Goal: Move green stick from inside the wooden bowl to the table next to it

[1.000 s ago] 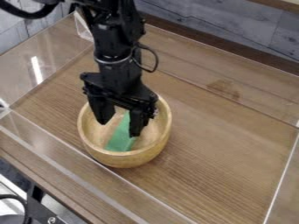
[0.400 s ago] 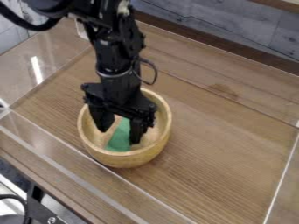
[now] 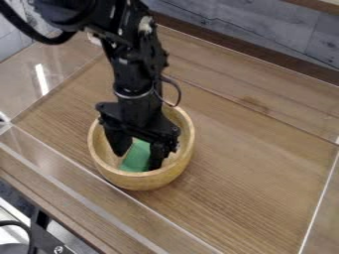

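Observation:
The wooden bowl (image 3: 110,169) sits left of centre on the table (image 3: 252,169). Inside it lies the green stick (image 3: 137,155), a bright-green bar partly hidden by the arm. My black gripper (image 3: 138,149) points straight down into the bowl, open, with one finger on each side of the stick. Whether the fingers touch the stick cannot be told.
Clear acrylic walls (image 3: 311,213) edge the table on all sides. Bare wood-grain tabletop lies to the right of the bowl and in front of it. The arm's black links (image 3: 126,50) rise above the bowl toward the upper left.
The gripper has sunk deeper into the bowl, its fingers now straddling the green stick lower down. The stick and bowl have not moved.

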Tool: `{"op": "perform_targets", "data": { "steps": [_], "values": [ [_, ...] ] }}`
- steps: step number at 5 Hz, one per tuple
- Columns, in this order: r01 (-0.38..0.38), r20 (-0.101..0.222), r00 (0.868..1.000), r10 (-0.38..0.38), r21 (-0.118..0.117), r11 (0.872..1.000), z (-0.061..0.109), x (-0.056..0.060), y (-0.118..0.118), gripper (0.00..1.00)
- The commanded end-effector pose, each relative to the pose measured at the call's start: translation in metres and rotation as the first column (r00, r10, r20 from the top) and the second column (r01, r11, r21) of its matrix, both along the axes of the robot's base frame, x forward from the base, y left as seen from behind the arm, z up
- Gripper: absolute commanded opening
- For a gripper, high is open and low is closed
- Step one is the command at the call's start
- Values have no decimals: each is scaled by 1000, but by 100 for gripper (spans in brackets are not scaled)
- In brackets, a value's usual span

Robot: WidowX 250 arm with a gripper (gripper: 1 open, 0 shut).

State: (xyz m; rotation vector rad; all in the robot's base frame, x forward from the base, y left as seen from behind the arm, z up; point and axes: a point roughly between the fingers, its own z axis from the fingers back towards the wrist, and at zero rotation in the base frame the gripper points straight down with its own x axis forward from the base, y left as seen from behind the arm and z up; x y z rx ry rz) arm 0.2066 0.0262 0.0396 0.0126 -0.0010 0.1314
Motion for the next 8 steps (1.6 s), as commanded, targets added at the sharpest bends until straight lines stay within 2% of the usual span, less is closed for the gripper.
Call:
{"op": "perform_targets", "data": {
  "steps": [1,2,8],
  "values": [
    [4,27,1000,-4,14,1000,1,7,0,100],
    [-3,27,1000,2,17,1000,-2,7,0,0],
    [-40,24,999,41,-35,999,27,14,1,0]
  ]
}}
